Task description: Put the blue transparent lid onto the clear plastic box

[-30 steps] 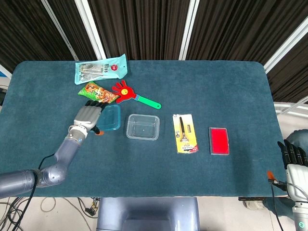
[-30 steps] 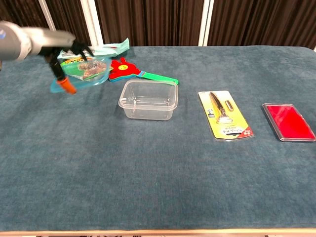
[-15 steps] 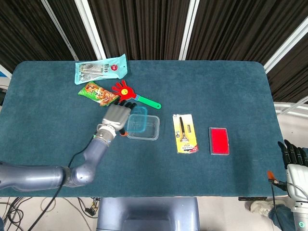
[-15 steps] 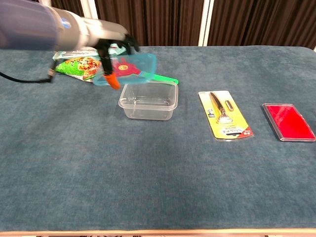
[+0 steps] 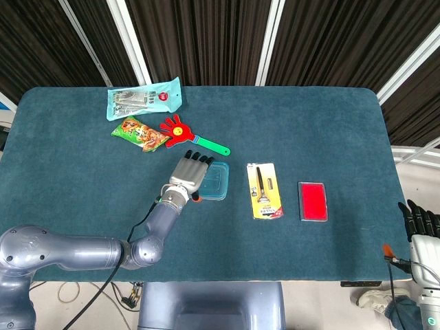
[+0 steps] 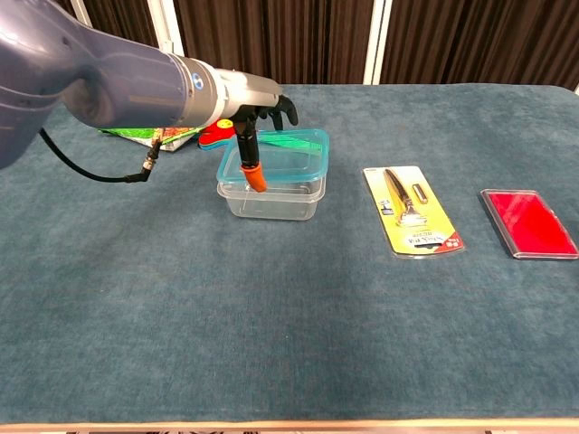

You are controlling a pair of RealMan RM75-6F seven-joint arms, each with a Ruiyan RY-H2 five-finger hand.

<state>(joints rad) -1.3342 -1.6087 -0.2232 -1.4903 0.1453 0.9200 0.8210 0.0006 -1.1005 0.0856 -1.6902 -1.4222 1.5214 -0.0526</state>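
1. The left hand (image 5: 190, 173) sits over the clear plastic box (image 6: 270, 195), fingers draped across the top of the blue transparent lid (image 6: 288, 152) with the orange-tipped thumb (image 6: 252, 174) pointing down in front of it; it holds the lid by its near-left part.
2. Directly under the hand, the lid lies across the top of the box, close to level in the chest view. Whether it is seated all round the rim cannot be told.
3. The box stands on the blue-green table (image 5: 323, 130) right below the hand, and the lid's right part sticks out to the right of the hand in the head view.
4. Just behind the hand lies a red hand-shaped clapper (image 5: 180, 133) with a green handle, its handle end near the fingertips.
5. Further back and to the hand's left lie a green snack packet (image 5: 138, 133) and, beyond that, a pale blue packet (image 5: 144, 97).
6. To the hand's right, apart from the box, lies a razor on a yellow card (image 5: 265, 190), then a red flat case (image 5: 313, 201) further right.
7. The right hand (image 5: 421, 227) is well off to the right, beyond the table's edge, dark fingers pointing up; whether it is open or closed cannot be told.
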